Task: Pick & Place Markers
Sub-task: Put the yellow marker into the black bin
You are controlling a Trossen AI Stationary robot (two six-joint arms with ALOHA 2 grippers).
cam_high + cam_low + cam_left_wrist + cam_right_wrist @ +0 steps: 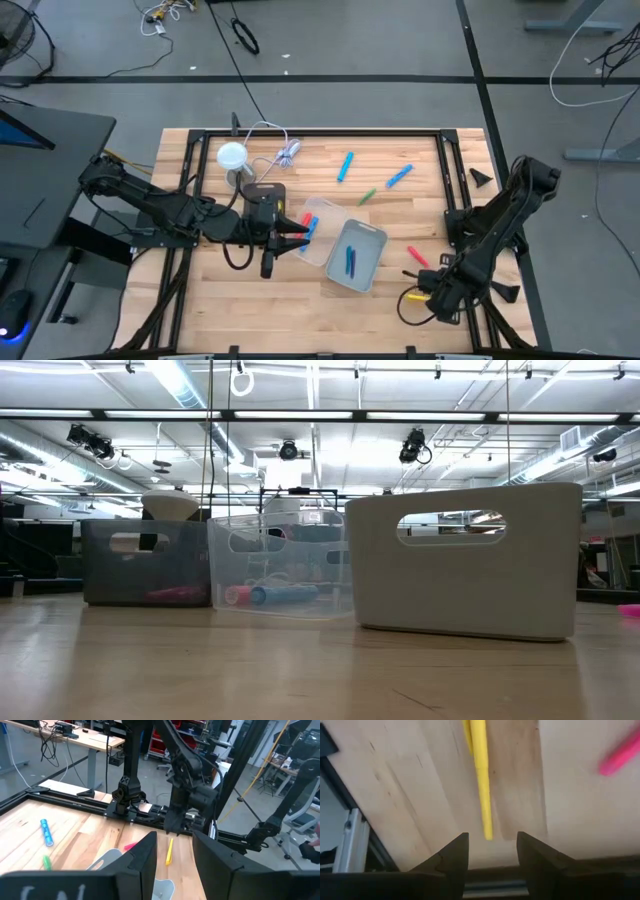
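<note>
The yellow marker (481, 775) lay flat on the table near the lower right of the high view, just ahead of your right gripper (492, 847), whose fingers stood apart with nothing between them. A pink marker (619, 756) lay near it, apart from it. Other markers were scattered: two blue ones (345, 166) and a green one (367, 196) at upper centre, and more already inside the clear bin (318, 213) and the grey bin (372, 237).

Your risk, as I judged it: the marker lay lengthwise along the gap rather than across it, so closing could catch only its tip and let it roll or skid toward the nearby table frame (350, 847). You could also have clipped the pink marker on the approach.

Your left gripper (174, 856) hung over the bins at centre, fingers parted, holding nothing.

The table (400, 300) was pale wood. A white lamp (232, 155) and a cable bundle (287, 152) sat at upper left. Beyond it lay grey floor, desks and ceiling lights.
</note>
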